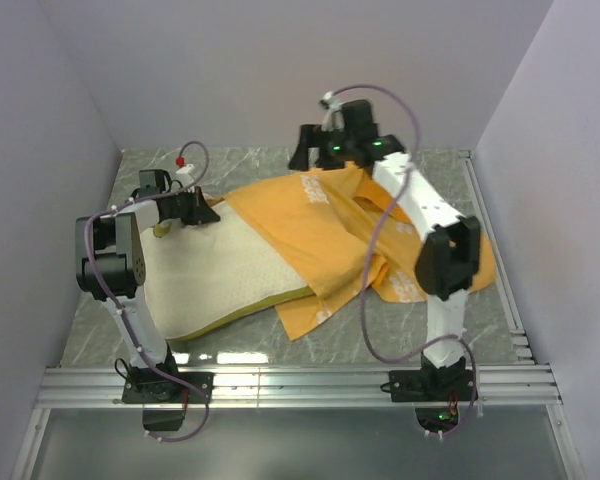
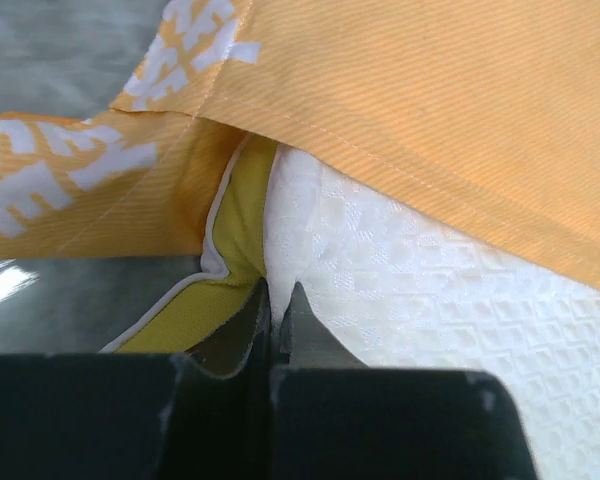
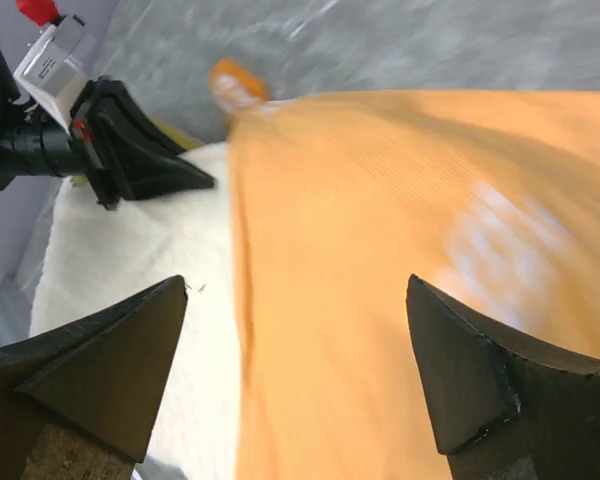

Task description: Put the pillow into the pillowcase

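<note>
Currently, my left claw [image 2: 274, 300]: fingers pressed together, clamped on the pillow [image 2: 410, 290] where its yellow edge meets the white quilting.
My right claw [image 3: 296, 290]: fingers wide apart, hovering above the pillowcase [image 3: 380, 250], gripping nothing.
Pillow: flat on the table [image 1: 250, 160], its right side under the pillowcase.
Pillowcase: rumpled, spread to the right.

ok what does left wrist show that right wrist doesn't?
Left wrist only: the left claw up close, shut on the yellow edge of the pillow, plus the stitched hem of the pillowcase. Right wrist only: the right claw wide open over the orange fabric, and the left claw seen from outside. Both: pillow, pillowcase, grey table.
</note>
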